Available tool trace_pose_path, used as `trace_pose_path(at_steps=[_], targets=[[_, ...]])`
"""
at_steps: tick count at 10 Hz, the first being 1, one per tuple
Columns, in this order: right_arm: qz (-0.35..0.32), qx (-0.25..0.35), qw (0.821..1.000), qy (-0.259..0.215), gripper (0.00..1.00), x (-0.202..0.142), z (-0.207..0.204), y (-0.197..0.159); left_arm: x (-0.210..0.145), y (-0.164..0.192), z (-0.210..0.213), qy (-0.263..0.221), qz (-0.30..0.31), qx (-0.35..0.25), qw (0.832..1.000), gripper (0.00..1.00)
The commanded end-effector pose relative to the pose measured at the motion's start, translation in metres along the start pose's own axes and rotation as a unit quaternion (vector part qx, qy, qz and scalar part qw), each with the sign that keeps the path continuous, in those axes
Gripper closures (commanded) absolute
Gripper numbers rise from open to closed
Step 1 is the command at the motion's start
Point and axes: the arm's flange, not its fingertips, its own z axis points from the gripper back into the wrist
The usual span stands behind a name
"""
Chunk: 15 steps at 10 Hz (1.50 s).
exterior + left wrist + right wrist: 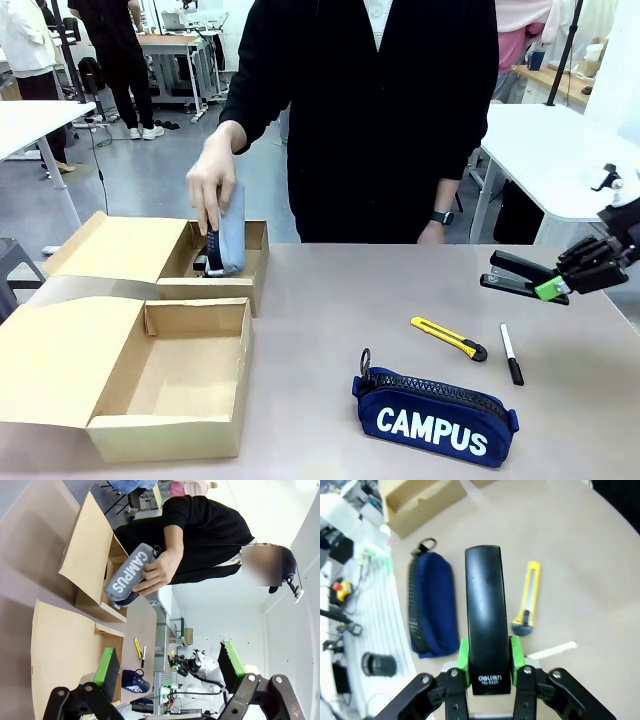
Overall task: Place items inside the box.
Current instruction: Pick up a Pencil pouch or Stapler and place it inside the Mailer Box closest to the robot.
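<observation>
My right tool pinches the hard black stapler by its rear; I judge it dense, smooth and liable to pivot. My left tool is spread, empty.

The black stapler shows smooth, glossy plastic, the navy pencil case and grey pencil case look like soft matt cloth, the box is plain matt brown cardboard, and the worktop is smooth and dull.
</observation>
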Motion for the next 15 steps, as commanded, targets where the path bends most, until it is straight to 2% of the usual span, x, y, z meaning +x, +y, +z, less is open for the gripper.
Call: trace_pose_path(at_steps=[1, 2, 3, 4, 6, 7, 8, 9, 10, 12, 13, 15], targets=[[-0.03, -0.037, 0.999, -0.002, 1.0, 0.012, -0.019, 0.046, 0.0, 0.0, 0.0, -0.003, -0.01, -0.01, 1.0, 0.0], [-0.032, -0.03, 0.999, 0.027, 1.0, 0.025, -0.033, 0.05, 0.0, 0.0, 0.0, -0.003, -0.01, -0.01, 1.0, 0.0], [-0.004, 0.013, 0.994, 0.112, 1.0, 0.04, -0.045, 0.039, 0.0, 0.0, 0.0, -0.003, -0.01, -0.01, 1.0, 0.0], [-0.013, -0.017, 1.0, 0.003, 1.0, 0.026, -0.001, 0.023, 0.0, 0.0, 0.0, -0.003, -0.01, -0.01, 1.0, 0.0], [-0.013, -0.017, 1.0, 0.003, 1.0, 0.026, -0.001, 0.023, 0.0, 0.0, 0.0, -0.003, -0.01, -0.01, 1.0, 0.0], [-0.012, -0.008, 0.999, 0.032, 0.63, 0.034, -0.016, 0.03, 0.0, 0.0, 0.0, -0.003, -0.01, -0.01, 1.0, 0.0], [-0.009, -0.012, 1.0, 0.012, 0.63, 0.052, -0.028, 0.043, 0.0, 0.0, 0.0, -0.003, -0.01, -0.01, 1.0, 0.0], [-0.155, -0.052, 0.986, -0.039, 0.63, 0.079, -0.045, 0.069, 0.0, 0.0, 0.0, -0.003, -0.01, -0.01, 1.0, 0.0], [-0.205, -0.082, 0.975, -0.038, 0.63, 0.094, -0.066, 0.103, 0.0, 0.0, 0.0, -0.003, -0.01, -0.01, 1.0, 0.0], [-0.208, -0.069, 0.976, -0.009, 0.63, 0.11, -0.104, 0.161, 0.0, 0.0, 0.0, -0.003, -0.01, -0.01, 1.0, 0.0], [-0.221, -0.034, 0.975, 0.008, 0.63, 0.117, -0.129, 0.184, 0.0, 0.0, 0.0, -0.003, -0.01, -0.01, 1.0, 0.0], [-0.263, -0.009, 0.964, 0.029, 0.63, 0.135, -0.179, 0.222, 0.0, 0.0, 0.0, -0.003, -0.01, -0.01, 1.0, 0.0]])
